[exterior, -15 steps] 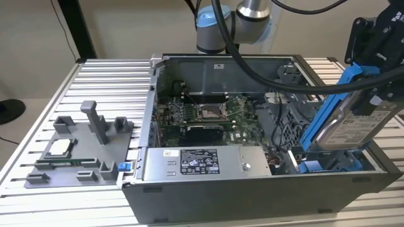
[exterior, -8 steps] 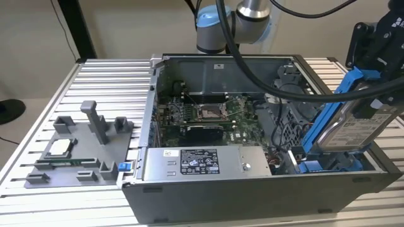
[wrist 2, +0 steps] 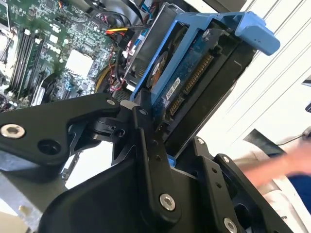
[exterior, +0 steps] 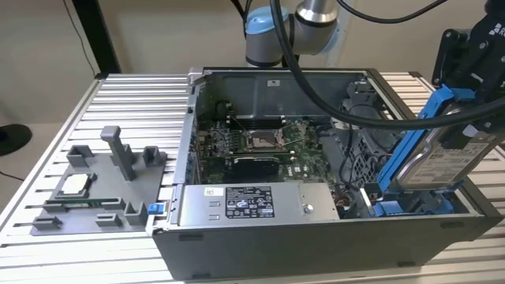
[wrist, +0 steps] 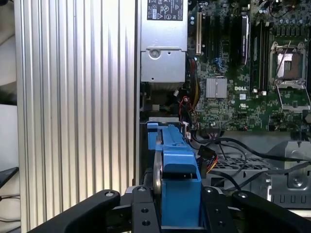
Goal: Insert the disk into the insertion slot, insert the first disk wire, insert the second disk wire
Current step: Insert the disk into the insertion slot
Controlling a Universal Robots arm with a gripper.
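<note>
Gripper [exterior: 467, 109] at right edge clamps the disk [exterior: 438, 157], steeply tilted. Lower end sits at the insertion slot [exterior: 410, 208], lower right of the open computer case [exterior: 316, 248]. Grey fixture tray [exterior: 94, 195] at left.

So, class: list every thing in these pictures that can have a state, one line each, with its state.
disk: gripped, tilted steeply, not seated in the bay
claw: shut on the disk's blue carrier
insertion slot: not yet filled, disk's lower end just over it
computer case: side panel off, inside exposed
processor socket: uncovered, no cooler on it
</note>
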